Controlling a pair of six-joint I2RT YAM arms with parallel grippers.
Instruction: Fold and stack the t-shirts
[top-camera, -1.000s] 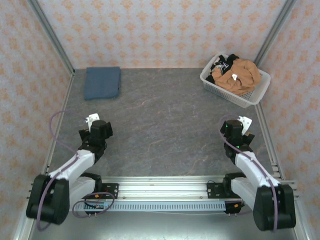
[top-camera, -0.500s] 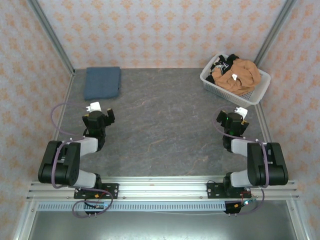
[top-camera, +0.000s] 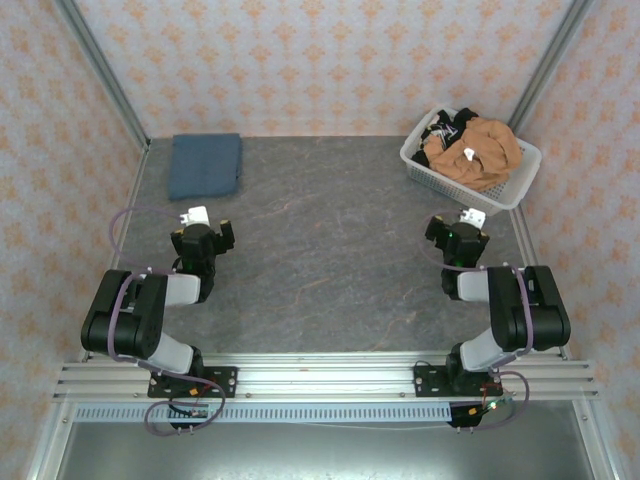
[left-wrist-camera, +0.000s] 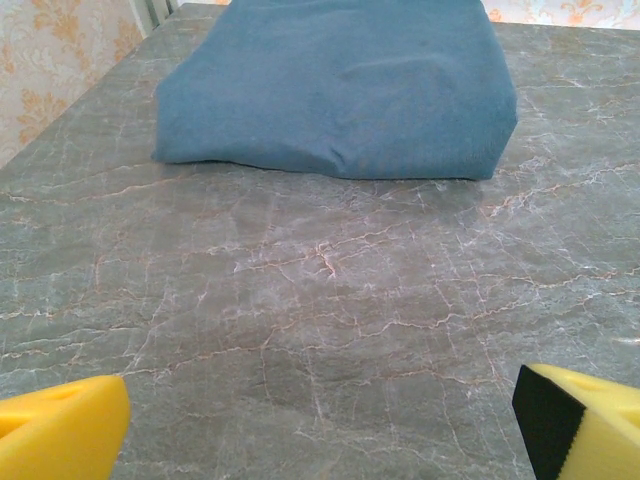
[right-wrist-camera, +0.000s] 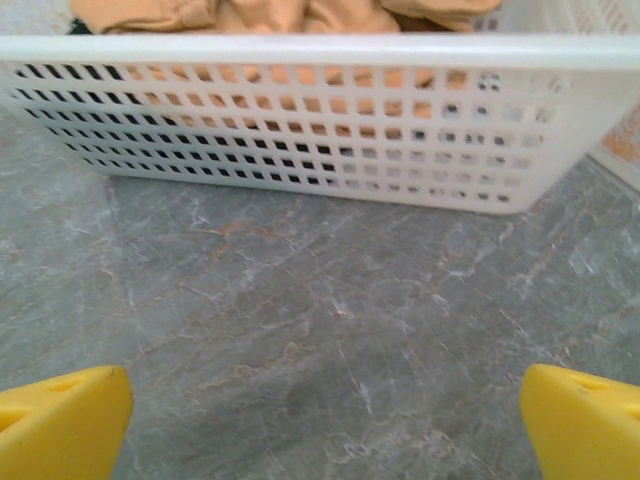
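One apparently done: folded slate-blue t-shirt (top-camera: 205, 165) flat at the far-left corner of the table (top-camera: 330, 260), probably as base of the stack, left gripper (top-camera: 203, 228) near it with fingers wide apart, empty. Rightward, right gripper (top-camera: 462, 228) facing the white basket (top-camera: 500, 197), fingers likewise spread on nothing, seemingly poised for the orange-tan t-shirt (top-camera: 485, 150) heaped over darker ones (top-camera: 443, 127). No legible writing; white tag (top-camera: 468, 153) too small to read.

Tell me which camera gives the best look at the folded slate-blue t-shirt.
The left wrist view: the slate-blue t-shirt lies close and large, its near folded edge and thickness plain, far edge cropped. The top external view shows it whole but small, a rectangle at the table's far-left corner. The right wrist view faces the basket.
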